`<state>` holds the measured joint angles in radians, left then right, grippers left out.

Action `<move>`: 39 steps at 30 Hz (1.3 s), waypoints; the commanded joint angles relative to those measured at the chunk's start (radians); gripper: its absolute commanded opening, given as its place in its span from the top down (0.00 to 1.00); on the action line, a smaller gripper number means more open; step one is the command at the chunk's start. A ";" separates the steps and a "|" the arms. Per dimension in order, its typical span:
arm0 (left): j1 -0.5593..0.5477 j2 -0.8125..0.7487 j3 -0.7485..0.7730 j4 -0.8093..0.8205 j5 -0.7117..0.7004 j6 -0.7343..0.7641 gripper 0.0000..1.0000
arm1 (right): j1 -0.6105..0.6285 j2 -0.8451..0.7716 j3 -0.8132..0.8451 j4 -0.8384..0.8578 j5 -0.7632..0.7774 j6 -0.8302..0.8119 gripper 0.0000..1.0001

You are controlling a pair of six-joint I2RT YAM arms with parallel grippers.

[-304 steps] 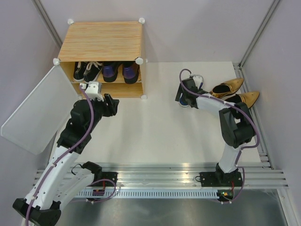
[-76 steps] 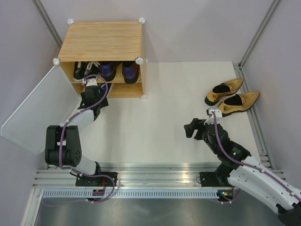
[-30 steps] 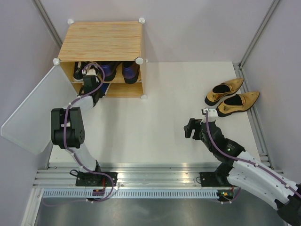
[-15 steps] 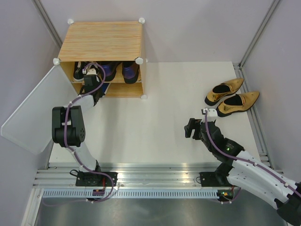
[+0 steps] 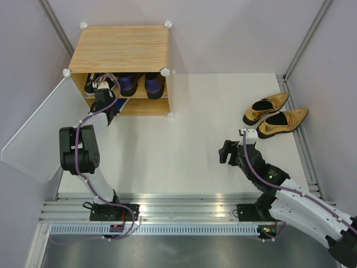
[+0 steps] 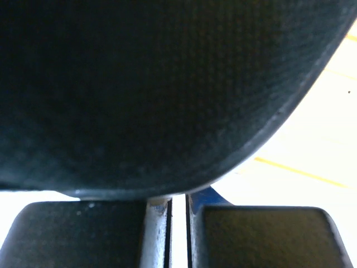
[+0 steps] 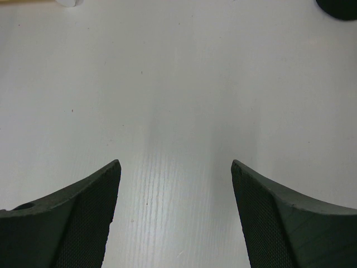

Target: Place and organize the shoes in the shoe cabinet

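Note:
The shoe cabinet (image 5: 120, 49) stands at the back left with its door (image 5: 39, 134) swung open. Its upper shelf holds black sneakers (image 5: 91, 84) and purple heels (image 5: 154, 85). A sliver of blue (image 5: 122, 103) shows in the lower shelf. My left gripper (image 5: 103, 96) reaches into the cabinet front. In the left wrist view its fingers (image 6: 178, 204) are shut right under a black mesh shoe (image 6: 139, 84), with a bit of blue (image 6: 207, 196) beside them. The gold heels (image 5: 275, 111) lie on the table at the right. My right gripper (image 5: 225, 152) hovers open over bare table (image 7: 178, 84).
Grey walls close the table in at the back and both sides. The open door panel stretches toward the near left. A metal rail (image 5: 189, 204) runs along the near edge by the arm bases. A white corner connector (image 7: 70, 2) of the cabinet shows in the right wrist view.
My left gripper has shifted a little to the left at the cabinet front. The right arm has pulled back and stayed open.

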<state>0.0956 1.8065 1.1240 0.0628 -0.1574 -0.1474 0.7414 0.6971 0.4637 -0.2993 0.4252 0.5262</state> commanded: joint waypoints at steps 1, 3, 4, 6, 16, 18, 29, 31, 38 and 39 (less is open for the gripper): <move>0.043 -0.021 0.026 0.121 -0.051 -0.015 0.98 | -0.002 -0.007 0.018 0.032 0.011 -0.012 0.16; 0.039 -0.016 0.023 0.118 -0.025 -0.020 0.98 | -0.002 -0.008 0.018 0.032 0.012 -0.012 0.17; 0.035 -0.013 0.022 0.118 -0.019 -0.026 0.98 | -0.002 -0.008 0.018 0.034 0.012 -0.012 0.16; 0.029 -0.018 0.013 0.114 -0.007 -0.037 0.98 | -0.002 -0.007 0.020 0.034 0.009 -0.012 0.16; -0.019 -0.038 -0.021 0.097 0.076 -0.118 0.98 | -0.002 -0.018 0.016 0.038 -0.002 -0.014 0.16; -0.023 -0.041 -0.027 0.094 0.099 -0.135 0.98 | -0.002 -0.022 0.016 0.038 0.000 -0.014 0.17; -0.025 0.001 0.065 -0.003 0.081 -0.268 0.98 | -0.002 -0.042 0.010 0.037 -0.005 -0.014 0.17; -0.028 0.010 0.075 -0.004 0.062 -0.268 0.98 | -0.002 -0.042 0.012 0.038 -0.003 -0.014 0.16; -0.027 0.053 0.131 -0.021 0.067 -0.256 0.98 | -0.002 -0.019 0.016 0.037 0.000 -0.015 0.16; -0.027 0.054 0.131 -0.024 0.068 -0.256 0.97 | -0.001 -0.018 0.016 0.038 0.003 -0.015 0.17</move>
<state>0.0647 1.8248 1.1858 -0.0265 -0.1036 -0.3679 0.7414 0.6746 0.4637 -0.2920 0.4198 0.5255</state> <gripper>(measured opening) 0.050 0.835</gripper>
